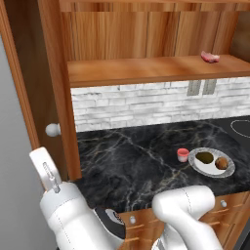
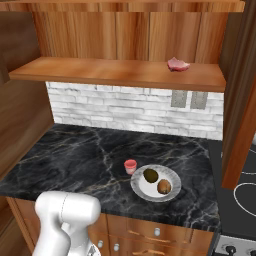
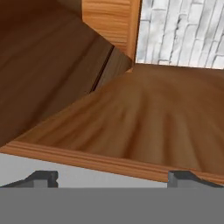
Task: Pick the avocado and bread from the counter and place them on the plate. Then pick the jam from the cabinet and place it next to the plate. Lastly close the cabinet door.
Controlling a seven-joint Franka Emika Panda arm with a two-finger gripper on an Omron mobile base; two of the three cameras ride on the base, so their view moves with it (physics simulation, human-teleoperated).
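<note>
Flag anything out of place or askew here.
The cabinet door stands wide open. A flat pink lump lies alone on the shelf. Avocado and bread sit tidily on the plate, jam upright beside it.

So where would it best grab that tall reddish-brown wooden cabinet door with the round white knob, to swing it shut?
Probably the round white knob. It sticks out from the left face of the tall reddish-brown wooden door, which stands swung open. Come from that left side, jaws either side of the knob; the flat panel offers nothing else to grip.
</note>
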